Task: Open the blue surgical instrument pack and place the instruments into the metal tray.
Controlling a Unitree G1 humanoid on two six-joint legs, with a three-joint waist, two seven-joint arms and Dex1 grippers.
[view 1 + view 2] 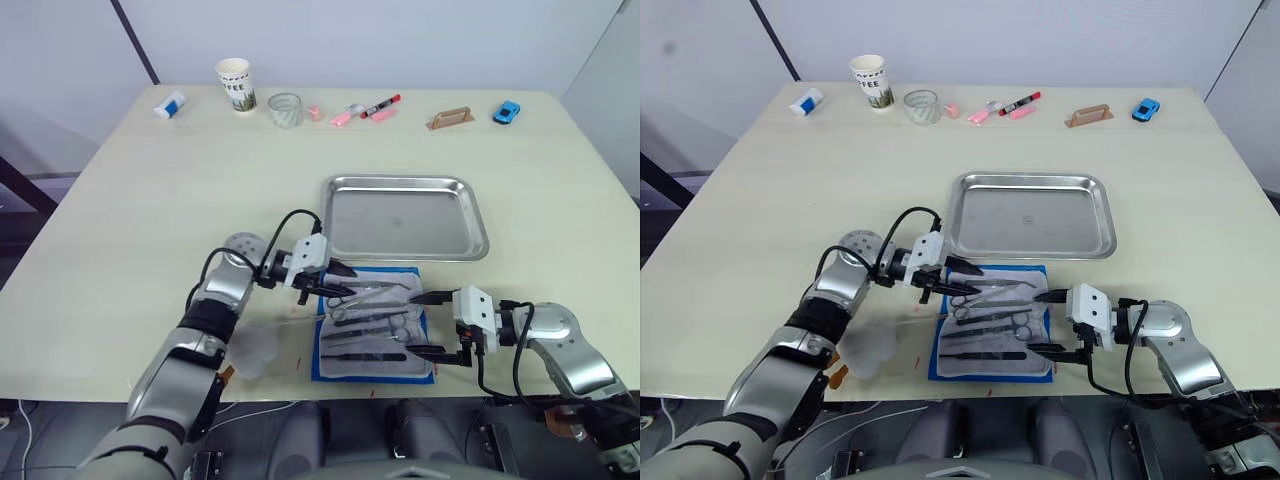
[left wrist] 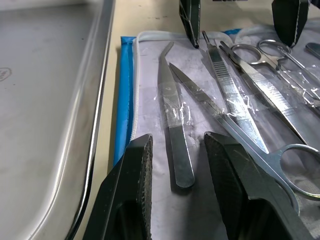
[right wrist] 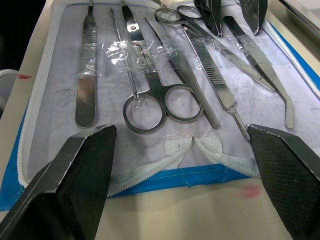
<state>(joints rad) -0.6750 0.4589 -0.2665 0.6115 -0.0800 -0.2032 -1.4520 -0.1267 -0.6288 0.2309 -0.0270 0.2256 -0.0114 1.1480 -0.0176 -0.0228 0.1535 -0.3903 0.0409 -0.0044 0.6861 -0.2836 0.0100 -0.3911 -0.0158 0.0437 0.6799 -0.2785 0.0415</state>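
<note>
Blue surgical instrument pack (image 1: 372, 332) lies open and flat on the table (image 1: 150, 200) near the front edge, white lining up, at 6 o'clock from the metal tray (image 1: 404, 216) and just beside its near rim. Tray sits mid-table with nothing in it.

The instruments (image 3: 165, 75) are all on the lining, side by side, several under clear tape strips: scissors, forceps, tweezers, a flat handle.

Left gripper (image 1: 338, 280) is at the pack's 10 o'clock corner, fingers (image 2: 131, 195) spread and straddling the butt end of the curved tweezers (image 2: 172, 127), not closed on them.

Right gripper (image 1: 430, 323) is at the pack's 3 o'clock edge, fingers (image 3: 75, 175) spread wide, nothing between them, pointing across the lining toward the left gripper.

At the table's 12 o'clock edge: paper cup (image 1: 236, 83), glass jar (image 1: 285, 109), markers (image 1: 365, 110), blue toy car (image 1: 506, 111).
</note>
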